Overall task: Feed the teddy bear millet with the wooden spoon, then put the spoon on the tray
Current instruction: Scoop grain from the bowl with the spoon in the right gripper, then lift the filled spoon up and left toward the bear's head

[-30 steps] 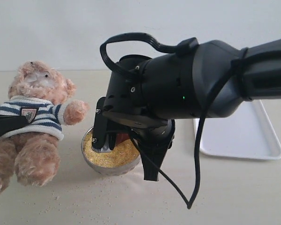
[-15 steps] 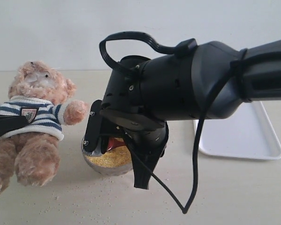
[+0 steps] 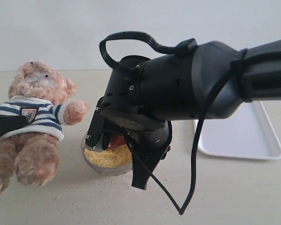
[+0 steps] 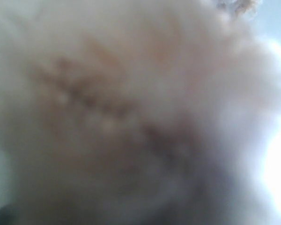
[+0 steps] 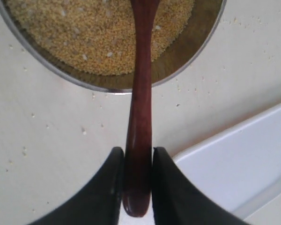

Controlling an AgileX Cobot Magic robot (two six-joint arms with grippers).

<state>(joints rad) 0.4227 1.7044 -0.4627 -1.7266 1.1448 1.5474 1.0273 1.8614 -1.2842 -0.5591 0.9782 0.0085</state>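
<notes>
The teddy bear leans at the left in its striped shirt, and its blurred fur fills the left wrist view. My left gripper shows only as a black shape across the bear's shirt, shut on its body. The metal bowl of millet stands right of the bear. Above the bowl, my right gripper is shut on the wooden spoon. In the right wrist view the right gripper clamps the spoon's handle near its end. The spoon reaches over the millet; its tip is out of frame.
The white tray lies on the table to the right, partly behind my right arm, and its corner shows beside the fingers. Spilled grains dot the table in front of the bowl. A black cable hangs from the right arm.
The right gripper has tilted with the spoon, swinging toward the bowl's left side and lowering slightly. The hanging cable has sagged lower. The bear and left gripper have not moved.
</notes>
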